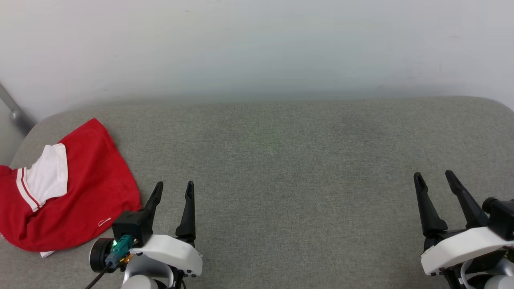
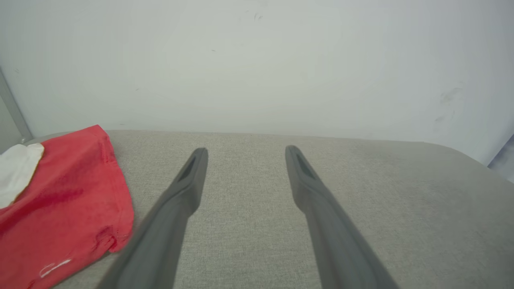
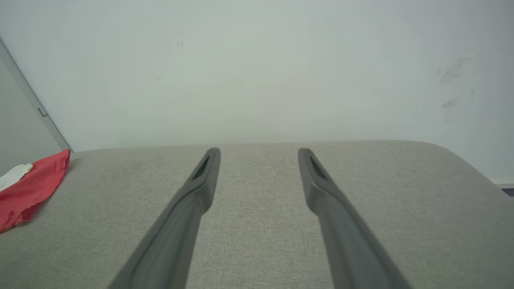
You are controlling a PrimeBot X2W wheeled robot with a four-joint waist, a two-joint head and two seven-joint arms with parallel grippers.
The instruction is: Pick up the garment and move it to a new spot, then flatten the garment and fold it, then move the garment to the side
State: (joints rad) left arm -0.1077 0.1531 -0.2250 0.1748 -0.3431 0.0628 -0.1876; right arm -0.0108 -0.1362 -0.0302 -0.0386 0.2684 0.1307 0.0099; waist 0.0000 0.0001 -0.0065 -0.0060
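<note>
The garment (image 1: 84,188) is a bright red T-shirt with a white striped sleeve on top, lying loosely folded at the far left of the grey padded surface (image 1: 289,160). In the left wrist view the garment (image 2: 60,208) fills the lower left, a small white logo near its hem. Far left in the right wrist view, the garment (image 3: 30,188) is a small red patch. My left gripper (image 1: 174,188) stands open just right of the shirt's hem, nothing between its fingers. My right gripper (image 1: 433,176) is open at the lower right, far from the shirt.
A pale wall (image 1: 257,48) runs directly behind the padded surface. A grey metal bar (image 1: 14,110) leans at the far left corner. The surface has rounded back corners, and its left edge lies under the shirt.
</note>
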